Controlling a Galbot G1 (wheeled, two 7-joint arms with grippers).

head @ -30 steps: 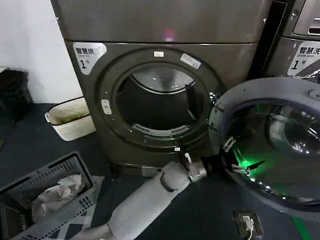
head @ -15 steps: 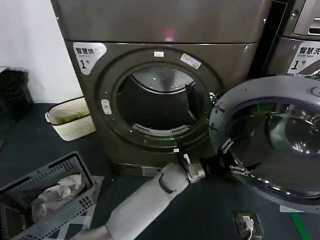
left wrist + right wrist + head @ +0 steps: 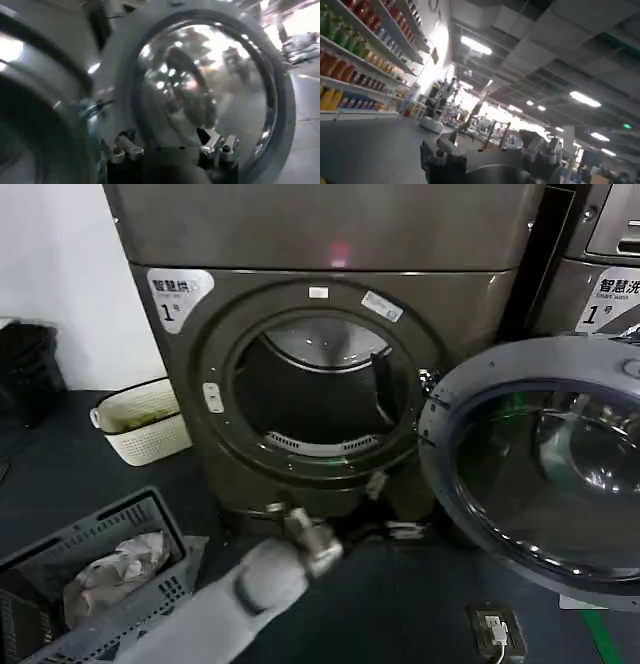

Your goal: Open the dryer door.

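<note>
The left gripper (image 3: 170, 150) is seen with its two fingers (image 3: 122, 149) spread apart and nothing held between them; it is aimed at the glass of the dryer door (image 3: 210, 95) without touching it. In the head view the left gripper (image 3: 385, 529) is located low in front of the dryer (image 3: 320, 334), below the drum opening (image 3: 315, 399) and just beside the lower inner edge of the dryer door (image 3: 545, 464), clear of the rim. The left arm (image 3: 240, 594) is extended forward and upward from the near side of the dryer, the forearm angled toward the foot of the machine and the wrist (image 3: 310, 542) bent toward the door. The door is hinged on the side of the opening nearest the second machine and is swung wide, its inner face turned outward, so that the drum opening is fully exposed. The opening step is judged to be complete, and the step in hand is judged to be the release and clearing of the door. The next move calls for the arm to be drawn away from the dryer without the door edge being caught. The right gripper (image 3: 490, 152) is parked away from the dryer, pointed toward a ceiling and shelving; its fingers are apart and empty.
</note>
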